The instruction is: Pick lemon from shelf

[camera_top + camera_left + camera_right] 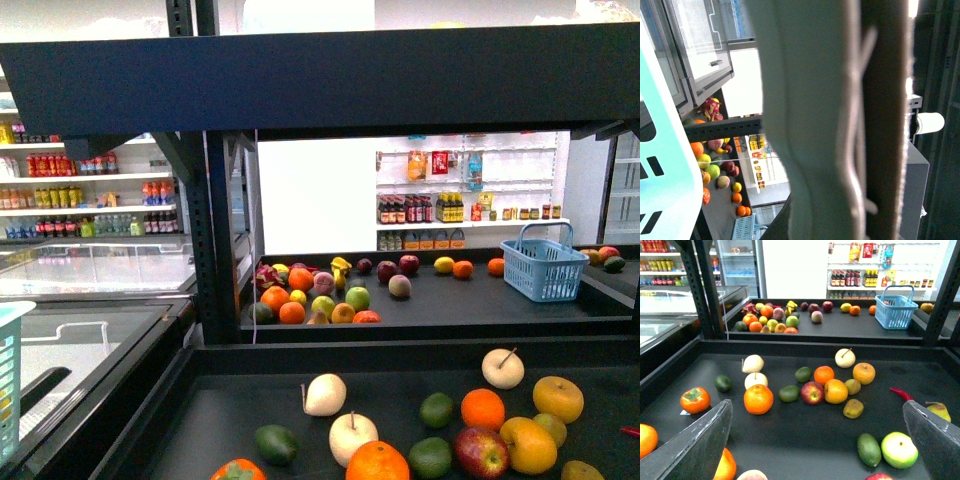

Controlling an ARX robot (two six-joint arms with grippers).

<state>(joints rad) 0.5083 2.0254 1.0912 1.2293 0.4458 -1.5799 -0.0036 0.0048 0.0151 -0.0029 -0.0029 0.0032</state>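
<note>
The right gripper hangs over the near edge of the black shelf with its two grey fingers spread wide and nothing between them. Whether the left gripper is open or closed cannot be told, as a blurred pale shape and the edge of a pale teal basket fill its wrist view. Mid-surface, the lemon sits touching the right side of a red apple. An orange lies just behind the apple, and a golden round fruit is behind it and further right. Well beyond the apple, a second black stand carries more fruit and a blue basket
</note>
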